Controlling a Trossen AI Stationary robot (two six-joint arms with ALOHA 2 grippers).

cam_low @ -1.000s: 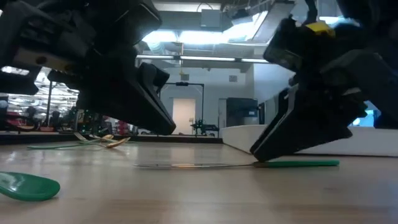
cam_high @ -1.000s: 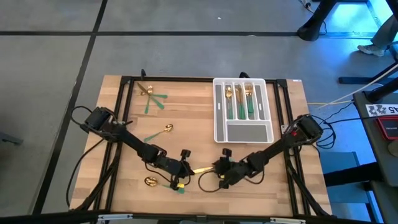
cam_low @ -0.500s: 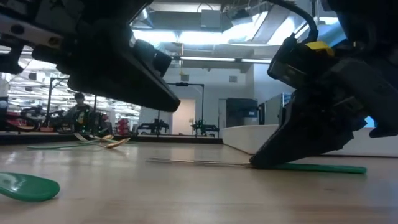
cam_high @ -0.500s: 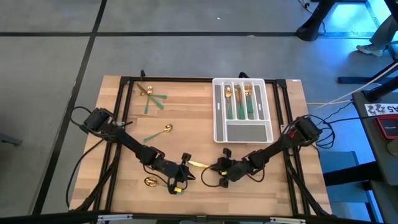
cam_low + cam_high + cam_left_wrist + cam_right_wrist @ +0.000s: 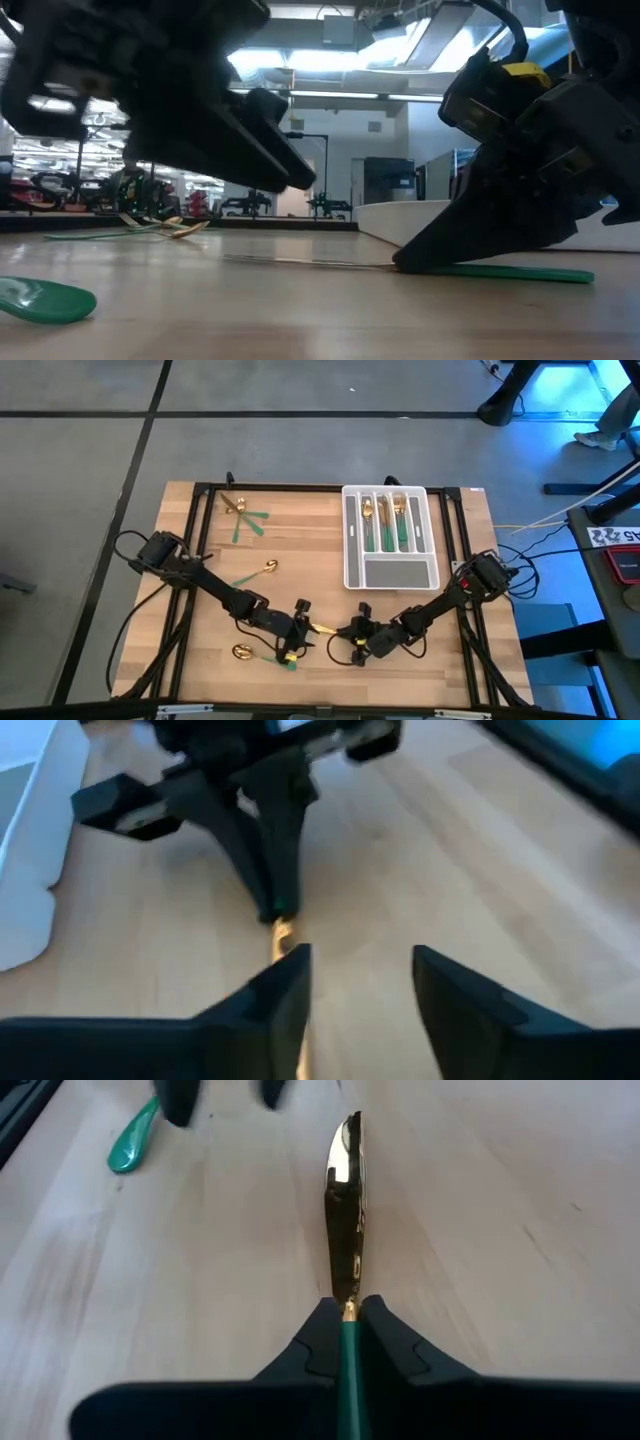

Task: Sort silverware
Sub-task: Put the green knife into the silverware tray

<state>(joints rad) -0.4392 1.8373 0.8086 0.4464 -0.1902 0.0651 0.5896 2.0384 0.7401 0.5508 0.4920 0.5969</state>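
Shifted: left gripper nearer knife, fingers spread. Right gripper pinches knife's green handle, in front of tray. Lift level; keep clear of left.

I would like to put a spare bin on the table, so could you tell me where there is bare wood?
The wood between the far-left cutlery pile and the tray is bare, as is the middle between the lone spoon and the tray. The near edge is crowded: the left pincer faces the right pincer, which grips a knife.
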